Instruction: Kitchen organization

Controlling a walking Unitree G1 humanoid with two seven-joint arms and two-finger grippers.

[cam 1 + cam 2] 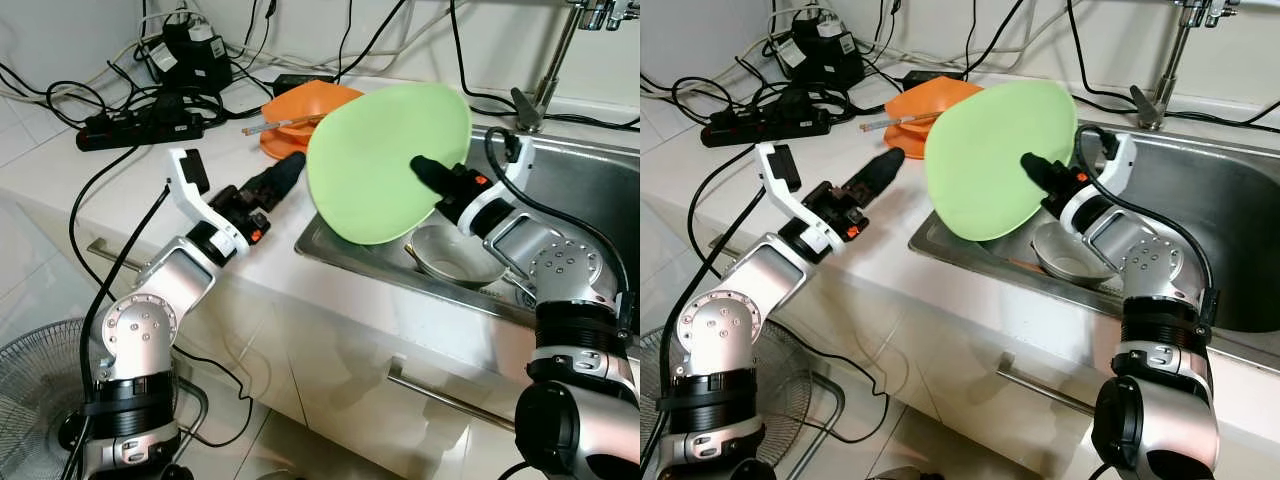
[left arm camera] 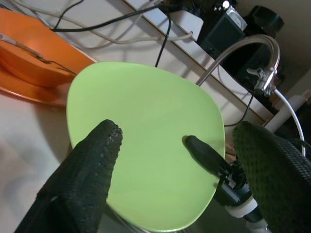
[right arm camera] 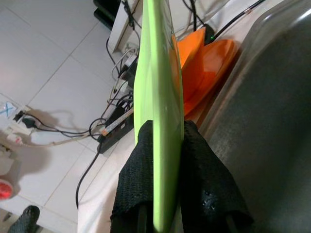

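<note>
A light green plate is held up on edge above the sink's left rim. My right gripper is shut on the green plate, one black finger across its face; the right wrist view shows the plate's rim pinched between both fingers. My left gripper hovers over the white counter just left of the plate, open, with the plate seen between its fingers. An orange plate with cutlery lies on the counter behind.
A grey bowl sits in the sink under the plate. The tap rises at the sink's back. A black power strip, an adapter and tangled cables crowd the counter's back left. A fan stands on the floor, lower left.
</note>
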